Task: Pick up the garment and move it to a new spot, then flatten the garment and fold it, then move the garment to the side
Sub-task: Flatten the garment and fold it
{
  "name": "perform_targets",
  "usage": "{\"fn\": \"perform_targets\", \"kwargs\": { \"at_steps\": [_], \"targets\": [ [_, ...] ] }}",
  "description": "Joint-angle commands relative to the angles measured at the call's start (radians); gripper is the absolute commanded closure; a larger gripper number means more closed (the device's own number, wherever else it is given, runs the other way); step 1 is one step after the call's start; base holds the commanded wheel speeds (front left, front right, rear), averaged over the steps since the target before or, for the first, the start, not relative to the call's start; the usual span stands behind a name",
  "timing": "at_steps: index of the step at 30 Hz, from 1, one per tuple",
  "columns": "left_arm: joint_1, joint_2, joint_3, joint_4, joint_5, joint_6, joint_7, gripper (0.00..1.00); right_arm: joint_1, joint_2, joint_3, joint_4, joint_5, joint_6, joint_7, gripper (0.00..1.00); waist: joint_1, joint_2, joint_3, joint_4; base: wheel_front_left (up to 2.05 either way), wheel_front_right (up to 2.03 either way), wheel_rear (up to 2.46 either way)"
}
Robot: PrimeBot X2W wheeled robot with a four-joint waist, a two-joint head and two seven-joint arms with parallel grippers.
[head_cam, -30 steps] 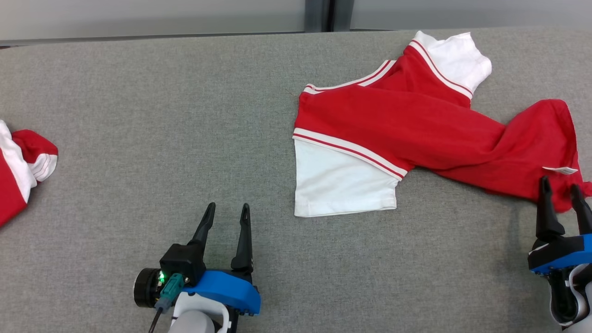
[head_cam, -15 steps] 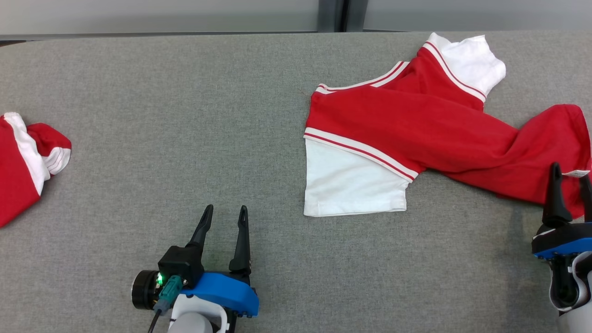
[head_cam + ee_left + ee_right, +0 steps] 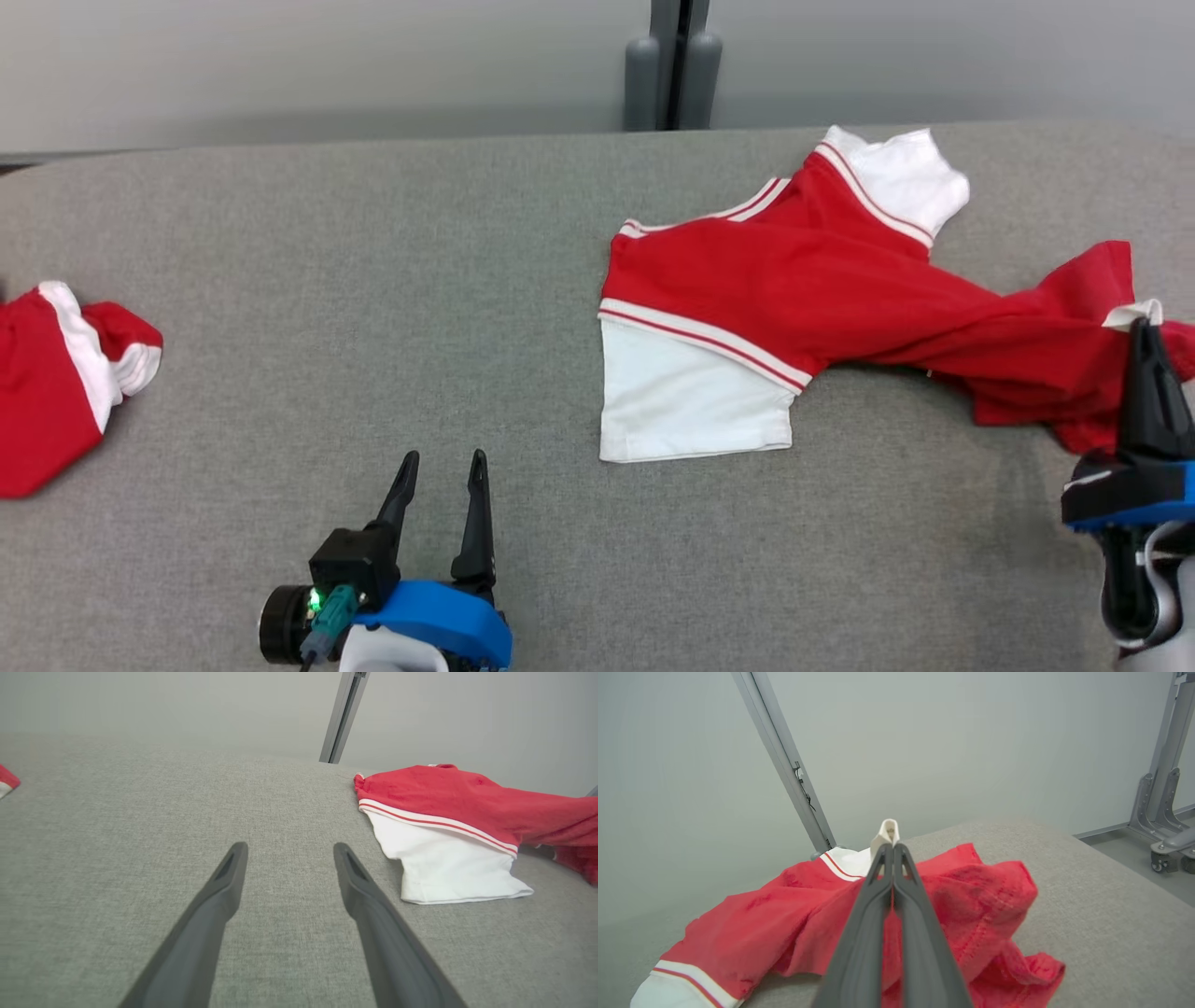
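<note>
Garment (image 3: 840, 271) on table (image 3: 373, 280), right jaws pinching its label, left jaws wide, empty

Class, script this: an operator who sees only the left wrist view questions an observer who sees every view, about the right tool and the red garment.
Operator: Has the right tool got the garment?
Observer: Yes. It is shut on the white label at the garment's red end.
Operator: What lies far to my left?
Observer: A second garment, red and white, crumpled on the table.
</note>
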Motion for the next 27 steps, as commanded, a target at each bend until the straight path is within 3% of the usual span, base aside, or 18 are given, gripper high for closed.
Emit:
{"fn": "perform_targets", "kwargs": {
  "at_steps": [1, 9, 10, 11, 12, 19, 27],
  "targets": [
    [0.021, 0.0, 0.012, 0.004, -0.009, -0.008, -0.003, 0.0, 0.066, 0.013, 0.018, -0.041, -0.019, 0.0, -0.003, 1.0, 0.0, -0.0001, -0.066, -0.04, 0.0, 0.0, 0.0],
    [0.079, 0.0, 0.025, 0.01, -0.03, -0.019, -0.003, 0.0, 0.231, 0.046, 0.084, -0.057, -0.068, 0.0, -0.003, 1.0, 0.0, -0.0001, -0.17, -0.092, 0.0, 0.0, 0.0],
    [0.085, 0.0, 0.023, 0.01, -0.034, -0.021, -0.003, 0.0, 0.251, 0.05, 0.095, -0.033, -0.075, 0.0, -0.003, 0.73, 0.0, -0.0001, -0.175, -0.098, 0.0, 0.0, 0.0],
    [0.091, 0.0, 0.021, 0.011, -0.039, -0.021, -0.003, 0.0, 0.268, 0.056, 0.11, 0.006, -0.075, 0.0, -0.003, 0.16, 0.0, -0.0001, -0.18, -0.104, 0.0, 0.0, 0.0],
    [0.093, 0.0, 0.017, 0.013, -0.043, -0.024, -0.003, 0.0, 0.267, 0.062, 0.122, 0.018, -0.065, 0.0, -0.004, 0.0, 0.0, -0.0001, -0.18, -0.108, 0.0, 0.0, 0.0],
    [0.029, 0.0, -0.028, 0.031, -0.087, -0.041, -0.003, 0.0, 0.231, 0.063, 0.189, 0.003, -0.028, 0.0, -0.003, 0.0, 0.0, -0.0001, -0.124, -0.155, 0.0, 0.0, 0.0],
    [-0.122, 0.0, -0.115, 0.155, -0.22, -0.049, -0.003, 0.0, 0.168, 0.046, 0.22, -0.028, -0.006, 0.0, -0.003, 0.0, 0.0, -0.0001, -0.043, -0.215, 0.0, 0.0, 0.0]
  ]
}}
